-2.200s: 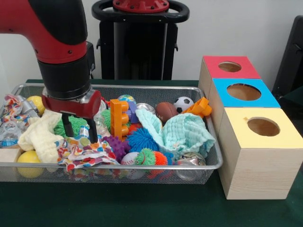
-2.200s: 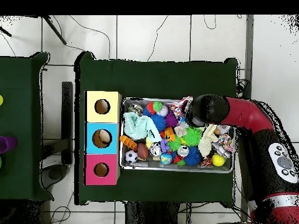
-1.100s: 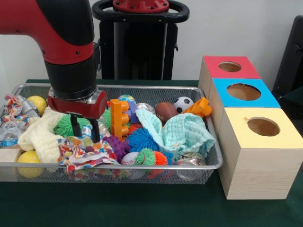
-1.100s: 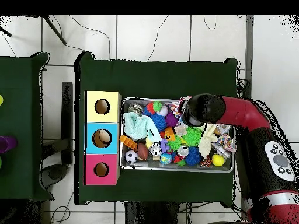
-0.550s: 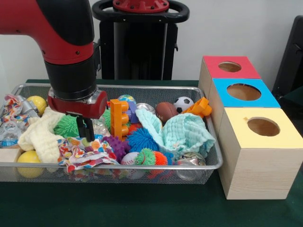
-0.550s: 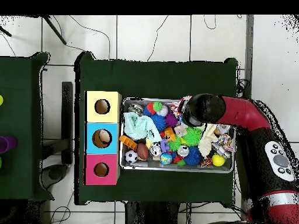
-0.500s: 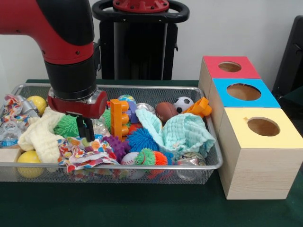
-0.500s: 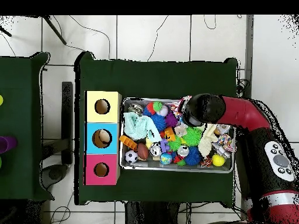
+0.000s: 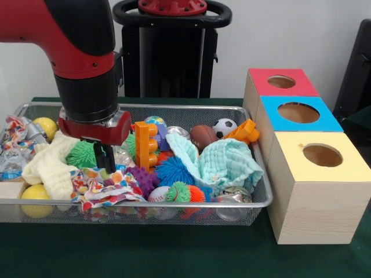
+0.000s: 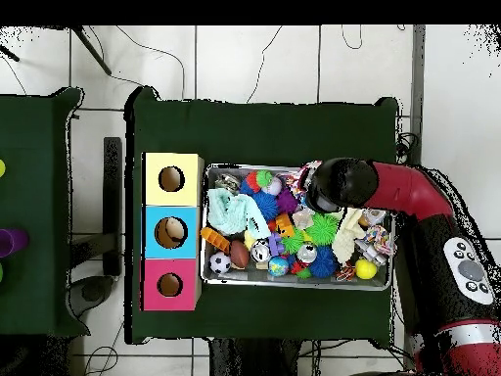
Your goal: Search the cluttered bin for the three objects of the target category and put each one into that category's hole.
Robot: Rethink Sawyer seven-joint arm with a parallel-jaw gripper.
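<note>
My gripper [image 9: 105, 164] is down in the left half of the wire bin [image 9: 145, 202]. Its fingers are pressed together, shut on the top fold of a patterned cloth [image 9: 104, 184] that lies against the bin's near wall. A cream cloth [image 9: 49, 165] lies just left of it and a mint cloth [image 9: 229, 162] sits on the bin's right side. In the overhead view the arm's black head [image 10: 338, 184] covers the gripper. Three boxes with holes stand in a row beside the bin: red [image 9: 261, 87], blue [image 9: 272, 119], yellow [image 9: 290, 168].
Tightly around the gripper sit a green spiky ball [image 9: 81, 153], an orange toy block [image 9: 145, 145], a blue spiky ball [image 9: 174, 171] and a purple spiky toy [image 9: 145, 179]. Balls, cans and another patterned cloth [image 9: 14, 130] fill the rest of the bin.
The gripper shifted slightly right over the patterned cloth, and its fingers went from spread apart to pressed together. Since half a second ago nothing has moved.
</note>
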